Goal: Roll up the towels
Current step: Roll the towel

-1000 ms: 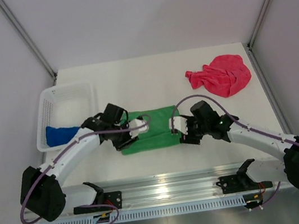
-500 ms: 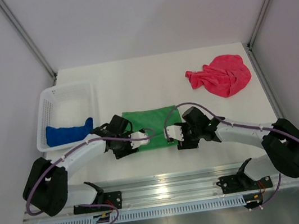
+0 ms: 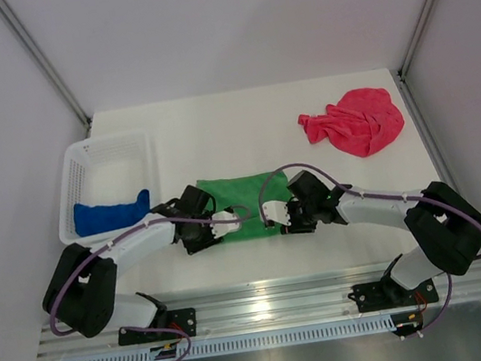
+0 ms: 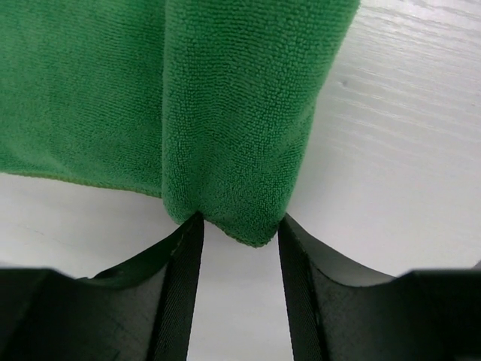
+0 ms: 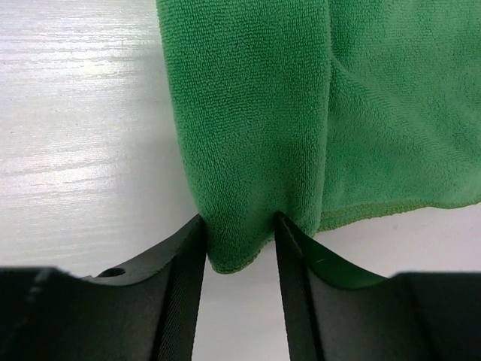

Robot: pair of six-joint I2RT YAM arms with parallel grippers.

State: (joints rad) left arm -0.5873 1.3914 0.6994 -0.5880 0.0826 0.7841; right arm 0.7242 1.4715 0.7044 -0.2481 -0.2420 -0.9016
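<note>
Clamped with the left pincer on a folded near corner of the green towel, doubled cloth pinched between both fingers; clamped likewise with the right pincer on the opposite near corner, the fold's tip poking out towards the wrist; spread flat on the white bench between the two pincers and just beyond them, the rest of that towel; well to the left of the left pincer, bundled in the near end of the white mesh basket, the blue towel; far beyond the right pincer and off to its right, crumpled on the bench, the pink-red towel.
</note>
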